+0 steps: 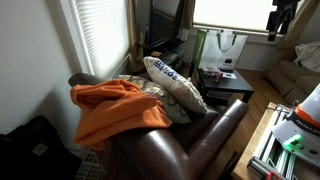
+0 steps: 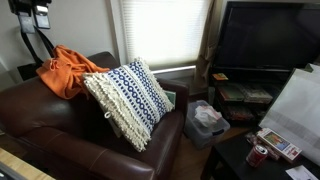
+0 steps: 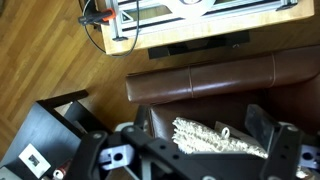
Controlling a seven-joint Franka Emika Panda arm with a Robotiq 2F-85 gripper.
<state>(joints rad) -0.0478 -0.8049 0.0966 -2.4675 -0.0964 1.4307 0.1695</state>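
**Operator:** Fingers (image 3: 92, 152): what state did we record?

**Checker:** We recorded both spread wide, with nothing held between them. The gripper (image 3: 180, 135) touched no object.

**Operator:** Where did we locate the nearest item?

**Checker:** We located the pillow (image 3: 215, 140) on the seat of the couch (image 3: 200, 80). In both exterior views it leaned tilted against the backrest. The orange blanket (image 2: 68, 70) lay near it on its left, over the top of the couch.

**Operator:** Which way did it lie from the fingers?

**Checker:** We read the wrist view from left to right: one finger, then the pillow's fringed edge, then the opposite finger (image 3: 275, 135). The pillow therefore sat inside the span of the open jaws, but below them and well apart. In an exterior view the gripper (image 1: 283, 18) hung high, above and to the right of the pillow (image 1: 175, 85).

**Operator:** And the long axis?

**Checker:** We judged that the visible long edge ran across the wrist view. That put it roughly along the line joining the two fingers, not square to it. The gripper body hid part of the pillow, so we could not confirm its full outline.
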